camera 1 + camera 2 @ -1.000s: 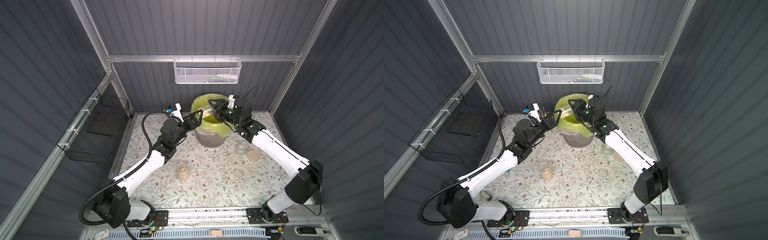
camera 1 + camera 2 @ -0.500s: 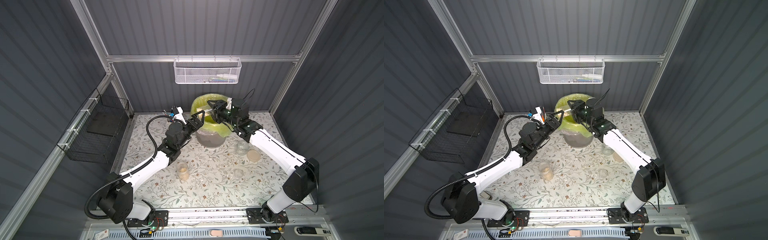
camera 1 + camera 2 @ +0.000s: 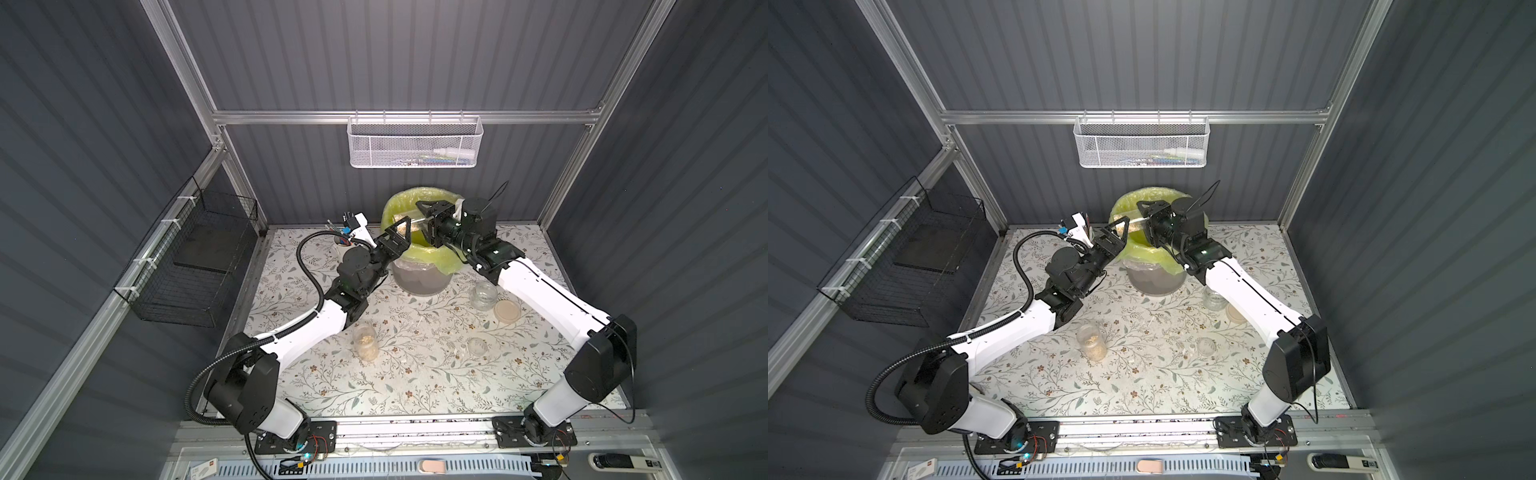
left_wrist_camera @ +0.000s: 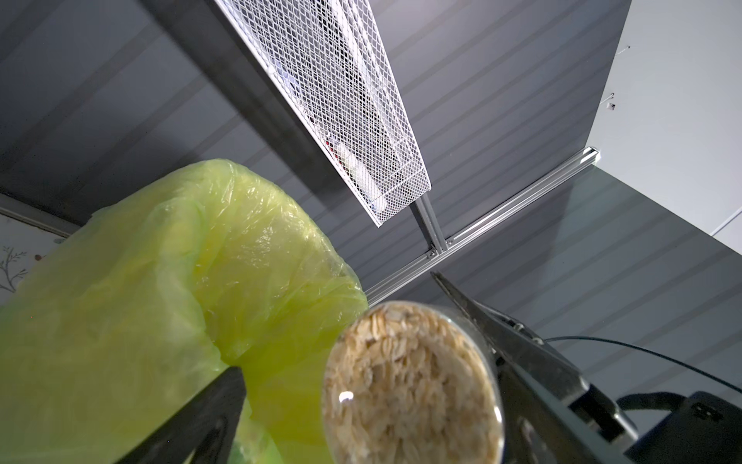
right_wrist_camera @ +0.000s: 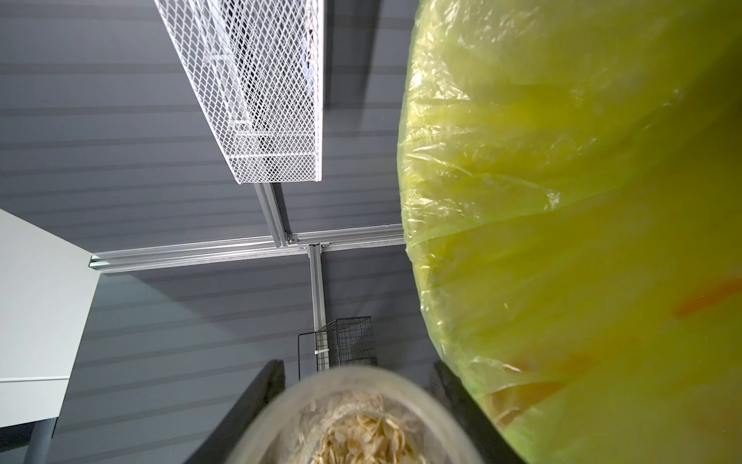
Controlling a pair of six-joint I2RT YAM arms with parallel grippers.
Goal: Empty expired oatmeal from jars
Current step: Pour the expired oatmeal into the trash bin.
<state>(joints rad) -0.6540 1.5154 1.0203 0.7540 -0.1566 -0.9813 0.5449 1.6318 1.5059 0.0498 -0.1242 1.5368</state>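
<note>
A narrow clear jar (image 3: 409, 220) (image 3: 1131, 223) lies sideways above the rim of the bin, with my right gripper (image 3: 423, 216) (image 5: 353, 401) shut on it. Its oatmeal (image 4: 413, 385) (image 5: 361, 442) is packed against the base end. My left gripper (image 3: 400, 233) (image 4: 369, 422) is open, and the jar's base (image 4: 413, 393) sits between its fingers (image 4: 192, 418). A second narrow jar (image 3: 365, 340) (image 3: 1091, 340) with oatmeal stands on the table near the left arm. A squat jar (image 3: 483, 296) (image 3: 1214, 299) stands open beside the right arm.
The grey bin (image 3: 419, 278) with its yellow-green bag (image 3: 399, 203) (image 5: 582, 201) stands at the back. A beige lid (image 3: 507, 311) and a clear lid (image 3: 477, 346) lie on the table. A white mug of pencils (image 3: 343, 245) is behind the left arm. A white mesh basket (image 3: 413, 143) hangs above.
My left arm has reached further towards the bin and brought its open fingers up to the jar's base. The right gripper and jar have barely moved.
</note>
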